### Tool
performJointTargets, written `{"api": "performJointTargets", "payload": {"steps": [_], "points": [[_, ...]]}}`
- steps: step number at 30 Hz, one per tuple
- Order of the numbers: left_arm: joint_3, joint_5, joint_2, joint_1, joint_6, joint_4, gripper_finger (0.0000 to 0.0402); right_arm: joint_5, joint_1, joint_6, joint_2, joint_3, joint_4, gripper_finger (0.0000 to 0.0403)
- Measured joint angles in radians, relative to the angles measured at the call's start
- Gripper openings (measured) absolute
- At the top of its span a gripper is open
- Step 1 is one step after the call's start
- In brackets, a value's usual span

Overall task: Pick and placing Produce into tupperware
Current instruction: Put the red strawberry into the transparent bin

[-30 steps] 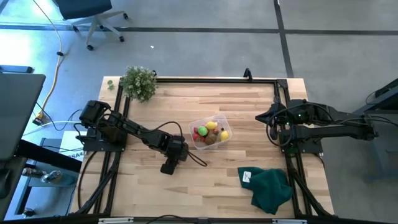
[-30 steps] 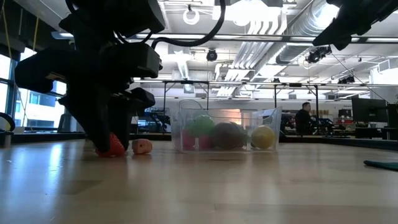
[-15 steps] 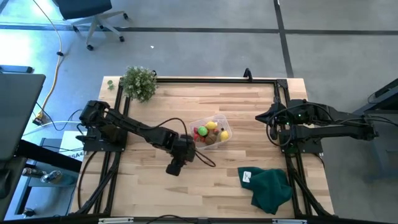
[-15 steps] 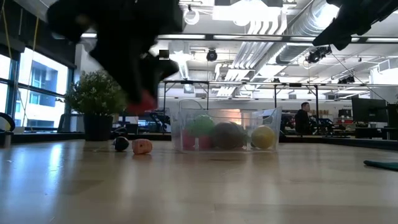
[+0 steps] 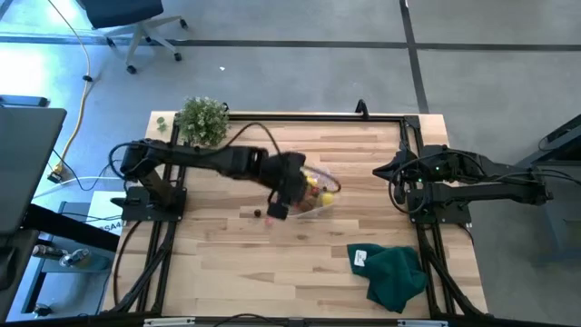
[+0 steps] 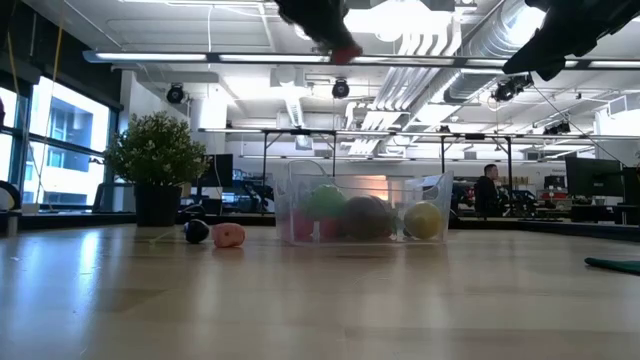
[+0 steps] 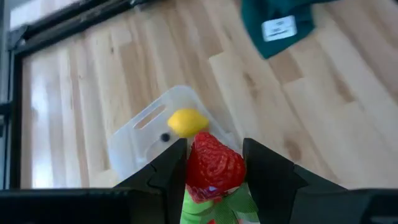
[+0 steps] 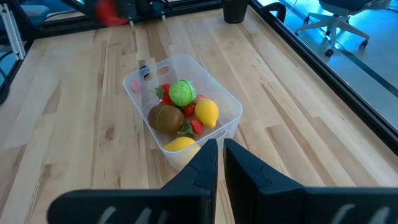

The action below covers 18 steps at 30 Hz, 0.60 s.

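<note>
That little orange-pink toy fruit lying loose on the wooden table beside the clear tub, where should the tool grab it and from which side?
Grip the small orange-pink toy fruit across its rounded middle, straight down from above: it lies low on the wooden table, apart from the clear plastic tub. A small dark piece sits close beside it, so probably pinch clear of that side.

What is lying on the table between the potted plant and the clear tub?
In the low view, two small pieces lie between the potted plant and the tub: a dark round one and an orange one.
</note>
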Motion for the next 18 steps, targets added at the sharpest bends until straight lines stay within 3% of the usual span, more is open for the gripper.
{"api": "performJointTargets", "payload": {"steps": [4, 10, 18], "points": [[-0.002, 0.084, 0.063, 0.056, 0.017, -0.024, 0.0136, 0.0, 0.0, 0.0, 0.0, 0.0, 0.0, 0.0019], [-0.003, 0.144, 0.191, 0.052, 0.058, -0.038, 0.0136, 0.0, 0.0, 0.0, 0.0, 0.0, 0.0, 0.0019], [-0.002, 0.114, 0.27, 0.055, 0.079, -0.067, 0.0136, 0.001, 0.0, 0.0, 0.002, 0.0, 0.0, 0.0019]]}}
